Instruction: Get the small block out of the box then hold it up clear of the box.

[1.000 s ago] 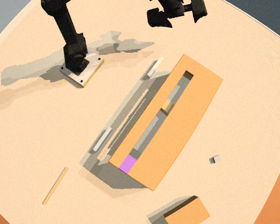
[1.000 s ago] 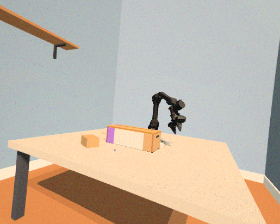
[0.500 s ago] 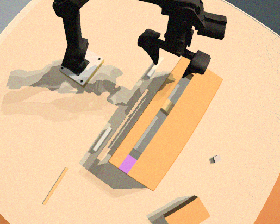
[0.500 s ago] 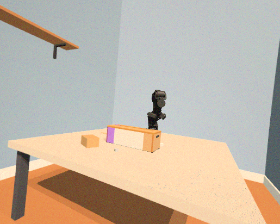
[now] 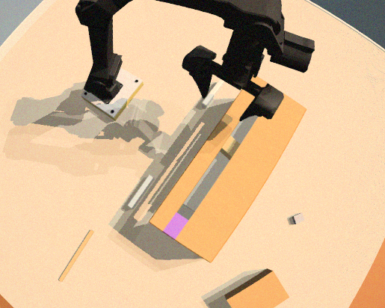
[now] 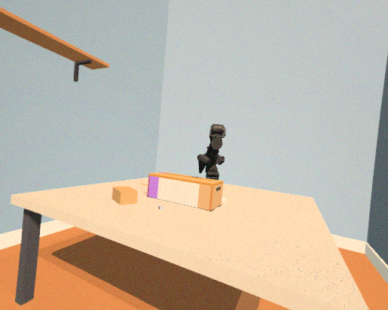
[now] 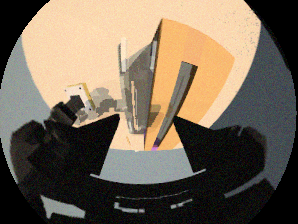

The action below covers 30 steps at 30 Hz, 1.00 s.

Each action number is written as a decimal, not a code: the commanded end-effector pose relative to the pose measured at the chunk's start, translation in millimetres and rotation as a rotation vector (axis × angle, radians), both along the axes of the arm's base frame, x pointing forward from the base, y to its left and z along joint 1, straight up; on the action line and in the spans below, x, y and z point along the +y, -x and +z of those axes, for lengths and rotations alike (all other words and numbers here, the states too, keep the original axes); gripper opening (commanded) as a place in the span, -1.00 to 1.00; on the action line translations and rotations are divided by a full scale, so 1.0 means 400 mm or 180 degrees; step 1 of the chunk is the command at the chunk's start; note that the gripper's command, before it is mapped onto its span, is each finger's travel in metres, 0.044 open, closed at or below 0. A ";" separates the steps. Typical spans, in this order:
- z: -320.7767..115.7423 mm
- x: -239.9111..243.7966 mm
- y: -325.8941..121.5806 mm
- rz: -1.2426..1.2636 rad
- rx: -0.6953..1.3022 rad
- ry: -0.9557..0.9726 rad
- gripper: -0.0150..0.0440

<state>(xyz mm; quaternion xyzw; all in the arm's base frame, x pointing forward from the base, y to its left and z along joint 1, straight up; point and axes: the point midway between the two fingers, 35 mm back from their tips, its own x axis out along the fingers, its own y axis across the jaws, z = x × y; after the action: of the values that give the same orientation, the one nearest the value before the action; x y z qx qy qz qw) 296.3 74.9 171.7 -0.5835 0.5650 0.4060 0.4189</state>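
So the hand [image 5: 230,99] hangs over the box [image 5: 249,179] at the end away from the purple patch [image 5: 176,225], fingers spread wide with nothing between them — one fingertip [image 5: 203,87] sits outside the box's long wall, the other over the slot in the top. The block [image 5: 230,146] sits on the shelf inside, seen through that slot, nearer the hand's end than the purple end.

I can't tell from here which end is the exit and which is the dead pocket, so I'd sort that out before any nudge. Then go in slow through the slot, touch only the block, and keep the outer finger off the box wall so the box doesn't slide on the bench [image 5: 43,187].
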 end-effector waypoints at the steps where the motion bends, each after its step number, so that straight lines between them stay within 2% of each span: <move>1: -0.019 -0.002 -0.004 -0.0018 0.0013 0.0026 0.86; 30: -0.139 0.000 -0.010 -0.0018 0.0013 0.0026 0.86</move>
<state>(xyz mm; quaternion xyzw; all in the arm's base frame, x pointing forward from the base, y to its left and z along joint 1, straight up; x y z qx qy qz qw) 300.1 75.9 123.6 -0.5828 0.5663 0.4057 0.4185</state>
